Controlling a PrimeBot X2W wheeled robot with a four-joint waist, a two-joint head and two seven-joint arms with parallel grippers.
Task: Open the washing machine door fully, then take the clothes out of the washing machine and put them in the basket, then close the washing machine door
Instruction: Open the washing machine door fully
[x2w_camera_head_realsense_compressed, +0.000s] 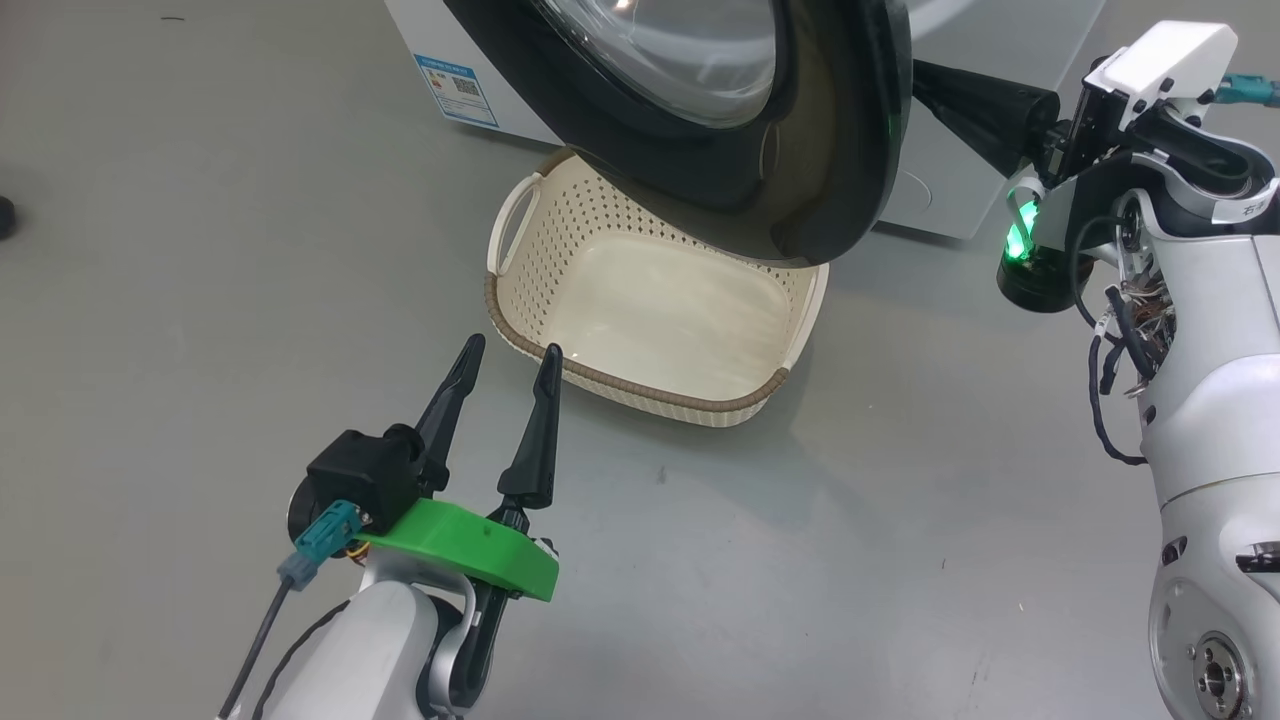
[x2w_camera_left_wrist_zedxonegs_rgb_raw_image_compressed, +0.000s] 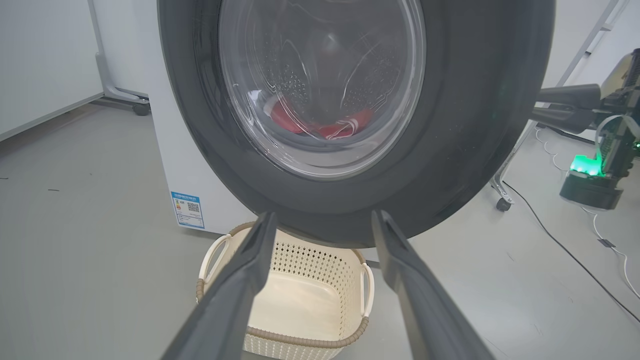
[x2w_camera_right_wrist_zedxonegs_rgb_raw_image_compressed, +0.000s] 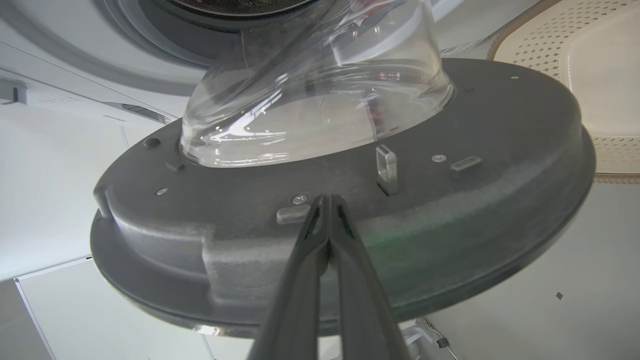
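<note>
The washing machine door (x2w_camera_head_realsense_compressed: 830, 150) stood partly open, swung out from the front of the washing machine (x2w_camera_head_realsense_compressed: 940, 200), its glossy black rim hanging over the far end of the basket (x2w_camera_head_realsense_compressed: 640, 388) in the head view. The right gripper (x2w_camera_right_wrist_zedxonegs_rgb_raw_image_compressed: 327, 200) was behind the door on its inner side, the two long fingers pressed together with nothing pinched between them. In the right wrist view their tips lay at the grey inner face of the door, just beside a small grey tab (x2w_camera_right_wrist_zedxonegs_rgb_raw_image_compressed: 292, 214) and near the metal latch hook (x2w_camera_right_wrist_zedxonegs_rgb_raw_image_compressed: 386, 169). Actual contact with that face appeared likely but could not be confirmed. The clear glass bowl (x2w_camera_right_wrist_zedxonegs_rgb_raw_image_compressed: 310, 100) bulged from the inner face toward the porthole (x2w_camera_right_wrist_zedxonegs_rgb_raw_image_compressed: 150, 30) beyond it. The left gripper (x2w_camera_head_realsense_compressed: 513, 350) hung low over the grey floor (x2w_camera_head_realsense_compressed: 200, 300), its fingers spread wide and holding nothing, tips just beside the near brown rim of the basket in the head view and pointing toward the outer face of the door. The basket sat on the floor directly in front of the washer, below the door, and its cream floor was bare. The clothes (x2w_camera_left_wrist_zedxonegs_rgb_raw_image_compressed: 320, 125) were inside the drum, seen through the door glass in the left wrist view as a red heap with white striped trim lying at the bottom. A small blue label (x2w_camera_head_realsense_compressed: 457, 88) was fixed low on the washer's white front panel, to the left of the door.
</note>
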